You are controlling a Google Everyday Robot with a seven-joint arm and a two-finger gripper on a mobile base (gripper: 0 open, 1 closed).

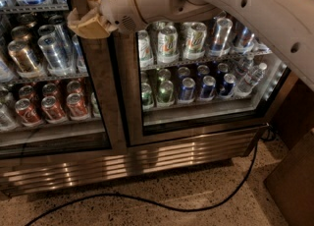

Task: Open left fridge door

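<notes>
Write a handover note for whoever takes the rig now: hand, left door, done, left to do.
The hand is up at the left door, over the steel frame edge next to the right door. Contact with the frame cannot be confirmed.
The left door looks shut, level with the right door.
Done: the hand is at the door edge.
Left: get a hold on that edge, pull the left door open.
</notes>
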